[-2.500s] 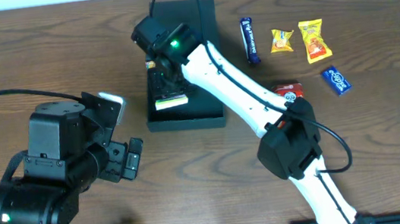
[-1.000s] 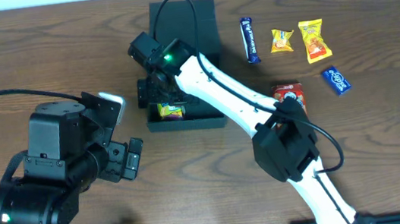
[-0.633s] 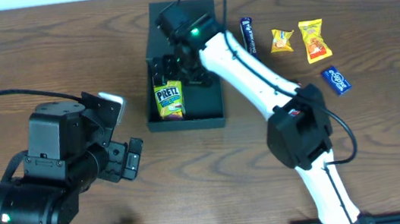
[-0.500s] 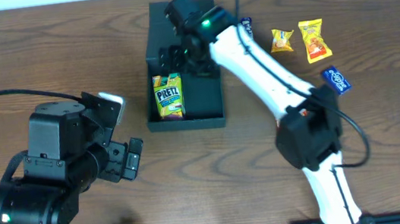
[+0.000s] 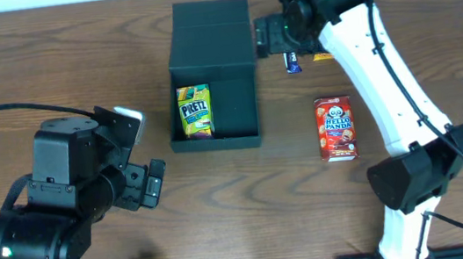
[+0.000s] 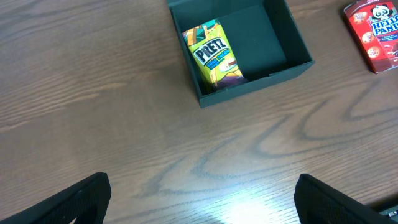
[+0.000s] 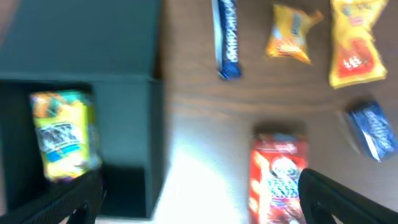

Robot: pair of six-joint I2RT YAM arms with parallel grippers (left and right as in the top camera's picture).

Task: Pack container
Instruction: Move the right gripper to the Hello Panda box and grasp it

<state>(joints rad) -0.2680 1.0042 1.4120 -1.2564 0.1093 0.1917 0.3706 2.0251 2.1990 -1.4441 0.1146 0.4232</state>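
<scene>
Swung away from the dark teal-black matte cardboard container (image 5: 215, 143), which sits mid-table holding a green-yellow Pretz box (image 5: 196, 112), the right gripper (image 5: 275, 36) hovers at its one o'clock, jaws spread and empty. The left gripper (image 6: 202, 196) is also spread and empty. The step in hand looks like fetching the next snack, which calls for lowering onto the red Hello Panda box.

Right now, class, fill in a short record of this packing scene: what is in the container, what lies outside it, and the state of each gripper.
container: dark box, flap lid open
inside: Pretz box, lying against one side wall
outside: Hello Panda box, blue bar, small yellow pack, yellow-red pack, blue pack
left gripper: open, empty, apart from the container
right gripper: open, empty, beside the container's lid end
</scene>
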